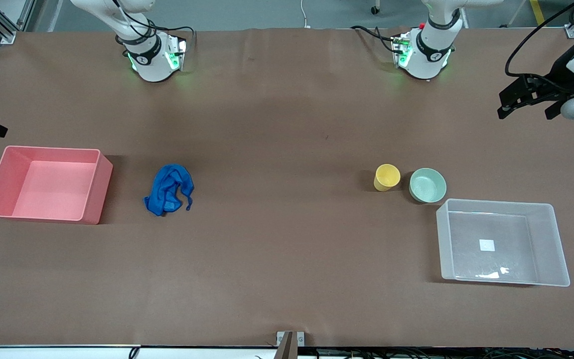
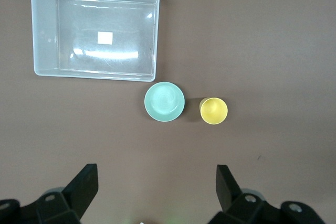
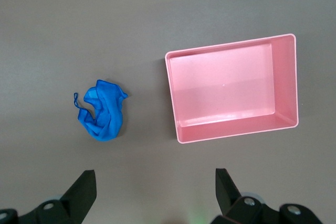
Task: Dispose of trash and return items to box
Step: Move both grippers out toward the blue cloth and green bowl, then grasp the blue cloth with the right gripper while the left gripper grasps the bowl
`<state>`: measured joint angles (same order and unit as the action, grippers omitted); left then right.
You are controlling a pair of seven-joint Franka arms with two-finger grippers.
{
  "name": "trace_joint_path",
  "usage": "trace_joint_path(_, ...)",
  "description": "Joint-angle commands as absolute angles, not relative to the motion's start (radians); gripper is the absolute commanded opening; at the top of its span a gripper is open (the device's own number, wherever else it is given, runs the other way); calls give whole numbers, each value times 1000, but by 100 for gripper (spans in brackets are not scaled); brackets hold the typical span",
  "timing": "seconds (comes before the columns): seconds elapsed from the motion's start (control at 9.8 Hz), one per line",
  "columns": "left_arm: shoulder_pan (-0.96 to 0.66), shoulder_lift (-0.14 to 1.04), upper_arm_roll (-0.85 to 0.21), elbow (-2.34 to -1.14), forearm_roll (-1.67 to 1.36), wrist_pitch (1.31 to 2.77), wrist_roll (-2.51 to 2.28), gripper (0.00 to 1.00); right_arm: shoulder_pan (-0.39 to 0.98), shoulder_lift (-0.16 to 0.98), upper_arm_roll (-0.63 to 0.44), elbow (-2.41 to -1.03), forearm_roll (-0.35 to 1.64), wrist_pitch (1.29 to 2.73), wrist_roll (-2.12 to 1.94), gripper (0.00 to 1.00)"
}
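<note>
The bright blue rag lies crumpled on the table beside the pink bin; it also shows in the right wrist view. The yellow cup and the mint-green bowl stand side by side, just farther from the front camera than the clear box. The left wrist view shows the cup, the bowl and the empty box. My left gripper is open and empty, high over the table near the cup and bowl; it shows at the front view's edge. My right gripper is open and empty, high over the table near the rag.
An empty pink bin stands at the right arm's end of the table; the right wrist view shows it too. The two arm bases stand along the table's top edge. The table is covered in brown.
</note>
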<state>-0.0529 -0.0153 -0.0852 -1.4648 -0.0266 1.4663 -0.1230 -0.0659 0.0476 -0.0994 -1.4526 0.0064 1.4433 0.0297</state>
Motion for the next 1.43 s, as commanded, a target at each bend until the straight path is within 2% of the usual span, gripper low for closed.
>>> trace_joint_path(0.0,-51,-23,-81,-1509,-41,1480,-107,99,-75,40,-98,-1456,25,1437,20,100)
trace_joint_path(0.41,-51,1,-81,-1508,-31,1482,-126,100,-75,40,-98,-1456,23,1437,20,100)
trace_joint_path(0.61,-34,5,-78,-1572,-41,1520,-136,97,-68,40,-98,-1456,23,1430,20,100)
trace_joint_path(0.82,-35,5,-37,-1710,-61,1648,-135,97,-42,40,-91,-1456,23,1417,21,100)
trace_joint_path(1.02,-41,24,-34,-1832,-46,1811,-106,98,15,58,-80,-1500,25,1465,29,100)
trace_joint_path(1.33,-40,22,-35,-2117,-35,2097,-86,100,31,77,-6,-1786,28,1769,44,100)
